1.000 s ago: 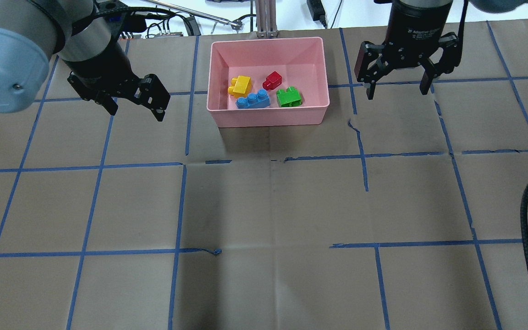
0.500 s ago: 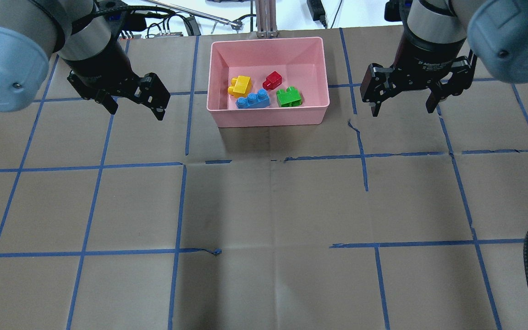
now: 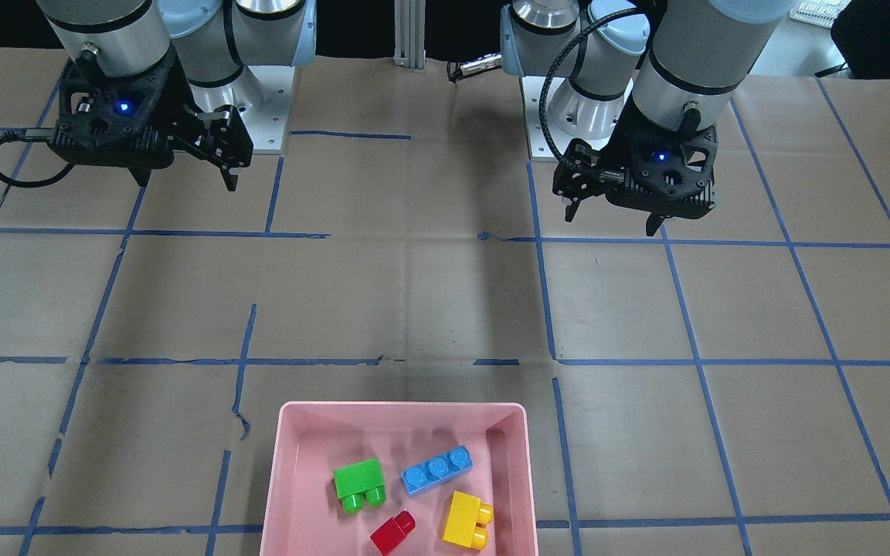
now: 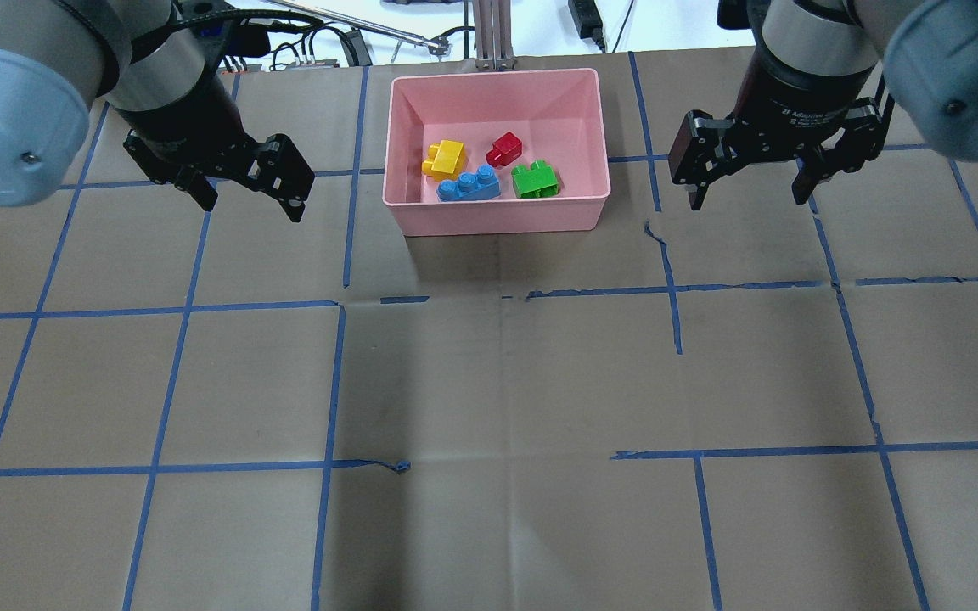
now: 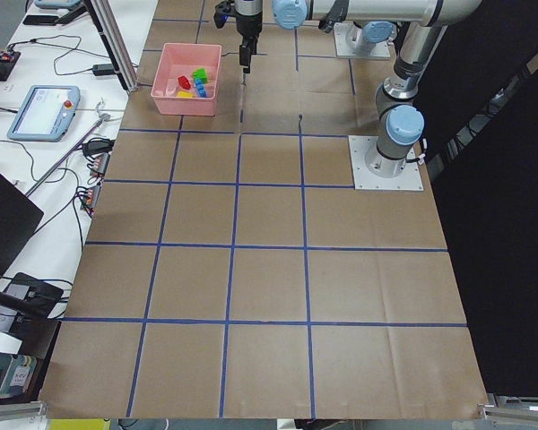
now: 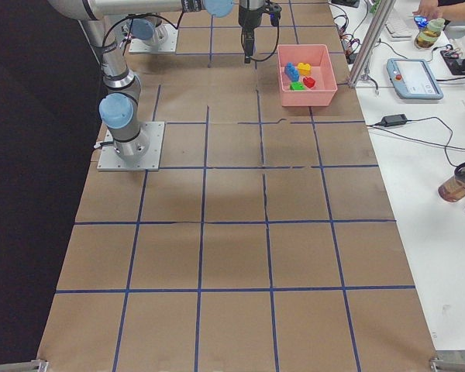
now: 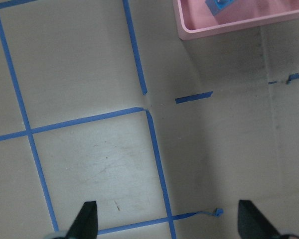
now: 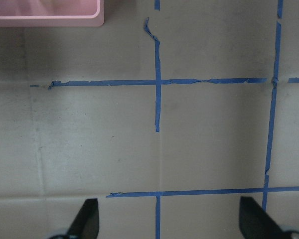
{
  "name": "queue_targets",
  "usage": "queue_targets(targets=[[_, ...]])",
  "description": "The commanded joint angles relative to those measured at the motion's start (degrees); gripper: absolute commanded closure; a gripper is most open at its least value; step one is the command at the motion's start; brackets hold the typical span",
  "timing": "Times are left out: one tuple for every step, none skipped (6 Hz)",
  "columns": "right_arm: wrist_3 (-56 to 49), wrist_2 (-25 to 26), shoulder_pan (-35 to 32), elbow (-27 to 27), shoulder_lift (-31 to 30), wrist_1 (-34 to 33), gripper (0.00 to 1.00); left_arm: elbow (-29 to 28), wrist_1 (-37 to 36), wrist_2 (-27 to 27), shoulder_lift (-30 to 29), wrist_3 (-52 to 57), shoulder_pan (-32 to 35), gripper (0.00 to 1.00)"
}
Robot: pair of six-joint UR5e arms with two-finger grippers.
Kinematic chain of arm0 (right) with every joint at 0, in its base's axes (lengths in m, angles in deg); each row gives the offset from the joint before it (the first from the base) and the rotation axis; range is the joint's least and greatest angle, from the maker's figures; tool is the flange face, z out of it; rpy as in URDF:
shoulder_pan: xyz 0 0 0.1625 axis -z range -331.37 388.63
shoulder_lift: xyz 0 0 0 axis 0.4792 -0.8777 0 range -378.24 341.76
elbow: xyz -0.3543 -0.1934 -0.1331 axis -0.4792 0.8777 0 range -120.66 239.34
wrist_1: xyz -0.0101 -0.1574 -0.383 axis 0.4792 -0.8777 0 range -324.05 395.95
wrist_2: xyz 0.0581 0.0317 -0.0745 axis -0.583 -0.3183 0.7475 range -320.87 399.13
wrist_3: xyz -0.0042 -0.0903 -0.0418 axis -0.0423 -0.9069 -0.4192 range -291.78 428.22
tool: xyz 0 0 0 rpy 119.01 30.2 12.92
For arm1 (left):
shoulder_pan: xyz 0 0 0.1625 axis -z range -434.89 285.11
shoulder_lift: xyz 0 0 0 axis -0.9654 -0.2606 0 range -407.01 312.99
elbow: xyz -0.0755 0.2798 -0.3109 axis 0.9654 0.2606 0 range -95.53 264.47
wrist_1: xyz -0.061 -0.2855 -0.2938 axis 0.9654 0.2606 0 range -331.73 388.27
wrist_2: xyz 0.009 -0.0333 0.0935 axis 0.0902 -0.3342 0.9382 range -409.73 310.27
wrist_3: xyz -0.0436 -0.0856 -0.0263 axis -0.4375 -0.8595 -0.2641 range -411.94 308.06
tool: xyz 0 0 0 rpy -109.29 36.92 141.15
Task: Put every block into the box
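The left claw point(image 4: 252, 210) and right claw point(image 4: 745, 200) are held apart, empty, either side of the box point(image 4: 502, 219). All four blocks point(image 4: 469, 185) are seen inside it, so the job's judged done tbh; only parking's needed.

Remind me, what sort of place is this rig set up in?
Most likely a robotics lab workstation: the brown paper-covered table is marked with a blue tape grid, and a grey teach pendant with a screen lies on the white side bench.
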Motion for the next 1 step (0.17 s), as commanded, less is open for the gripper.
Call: queue_targets(targets=[[0.0,0.0,-0.1,-0.3,0.0,0.1,0.0,0.3,-0.1,0.1,0.3,-0.1,0.1,0.01]])
